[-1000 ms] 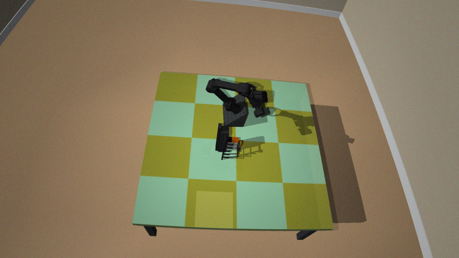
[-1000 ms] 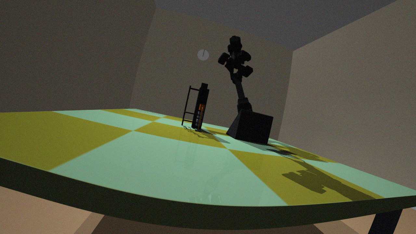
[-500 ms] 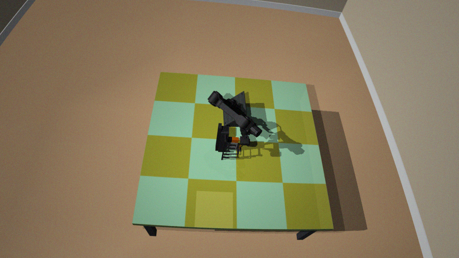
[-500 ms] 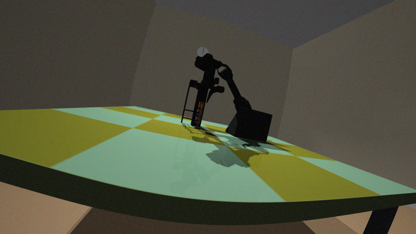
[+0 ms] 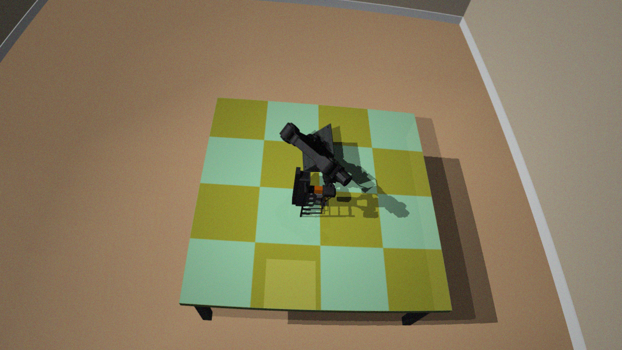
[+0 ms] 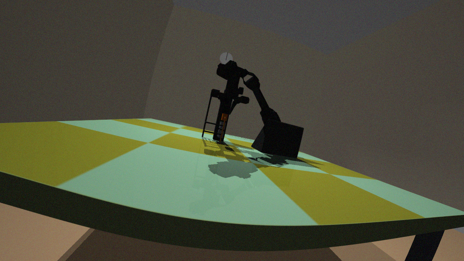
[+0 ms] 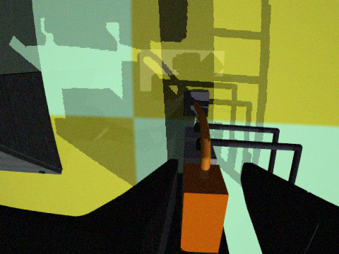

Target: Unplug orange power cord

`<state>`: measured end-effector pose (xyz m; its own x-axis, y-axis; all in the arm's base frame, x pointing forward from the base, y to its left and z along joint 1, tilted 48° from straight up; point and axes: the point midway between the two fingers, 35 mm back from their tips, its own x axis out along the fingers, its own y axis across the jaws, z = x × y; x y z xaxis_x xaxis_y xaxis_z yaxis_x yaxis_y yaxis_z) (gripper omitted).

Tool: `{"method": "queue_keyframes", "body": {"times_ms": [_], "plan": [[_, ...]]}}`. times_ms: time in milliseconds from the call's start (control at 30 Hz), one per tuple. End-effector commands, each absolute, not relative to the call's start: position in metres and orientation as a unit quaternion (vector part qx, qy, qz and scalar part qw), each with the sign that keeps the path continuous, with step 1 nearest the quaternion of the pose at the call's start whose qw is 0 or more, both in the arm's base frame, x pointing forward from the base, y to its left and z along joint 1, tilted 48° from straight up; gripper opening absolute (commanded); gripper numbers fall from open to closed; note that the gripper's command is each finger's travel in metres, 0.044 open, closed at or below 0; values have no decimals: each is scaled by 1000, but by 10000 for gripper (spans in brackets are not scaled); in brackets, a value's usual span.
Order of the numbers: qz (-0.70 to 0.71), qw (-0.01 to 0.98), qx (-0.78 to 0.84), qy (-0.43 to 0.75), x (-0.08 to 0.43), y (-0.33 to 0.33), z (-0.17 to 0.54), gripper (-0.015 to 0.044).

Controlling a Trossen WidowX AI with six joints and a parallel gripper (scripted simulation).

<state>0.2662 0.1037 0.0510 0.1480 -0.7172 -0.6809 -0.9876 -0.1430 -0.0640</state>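
The black power strip [image 5: 300, 191] stands upright on the table. The orange plug [image 5: 318, 189] [image 6: 224, 116] [image 7: 203, 222] is at its face, above several grey plugs; its prongs are not visible. The orange cord [image 7: 205, 132] leads down from it to a small grey block [image 7: 200, 97] low in front of the strip. My gripper [image 5: 326, 190] [image 6: 226, 111] [image 7: 210, 168] is partly open at the orange plug, with one finger on each side. In the wrist view, a gap shows between the plug and the right finger; the left finger is close beside the plug.
Thin black bars [image 6: 206, 122] [image 7: 298, 160] stick out beside the strip, near the right finger in the wrist view. My arm's dark base [image 5: 323, 134] [image 6: 278, 139] [image 7: 25, 123] stands close by. The checkered table [image 5: 286, 278] [image 6: 129, 185] lies beneath.
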Motion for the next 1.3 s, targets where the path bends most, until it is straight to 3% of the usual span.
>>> {"method": "queue_keyframes", "body": {"times_ms": [0,900,1033,1267], "plan": [[258,260,-712,599,266,100,56,160],[257,259,-713,599,269,76,63,160],[257,260,-711,601,269,77,65,55],[257,260,-711,601,269,77,65,8]]}}
